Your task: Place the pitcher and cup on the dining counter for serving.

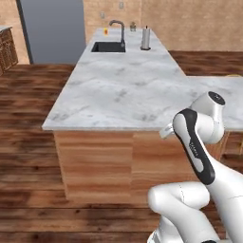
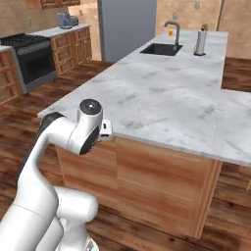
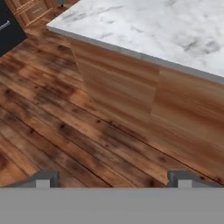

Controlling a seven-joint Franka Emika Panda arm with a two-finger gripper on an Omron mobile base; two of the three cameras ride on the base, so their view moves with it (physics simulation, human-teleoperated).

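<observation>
The cup [image 1: 105, 31] is a small yellow spot with a red mark at the far end of the marble counter, left of the faucet; it also shows in the right base view [image 2: 170, 33]. The pitcher is out of view, and the dining counter is the marble one in front of me. My gripper [image 3: 113, 181] is open, its two dark fingertips [image 3: 43, 179] far apart with nothing between them. It hangs off the counter's near edge and looks down at the wooden floor and the cabinet front. The white hand [image 2: 105, 129] sits beside the counter's near corner, far from the cup.
The marble counter [image 1: 123, 90] on wooden cabinets holds a black sink [image 1: 108, 46], a dark faucet [image 1: 120, 29] and a white paper-towel roll [image 1: 145, 39] at its far end. A stove [image 2: 29, 59] stands at the left wall. A grey fridge [image 1: 52, 28] stands behind.
</observation>
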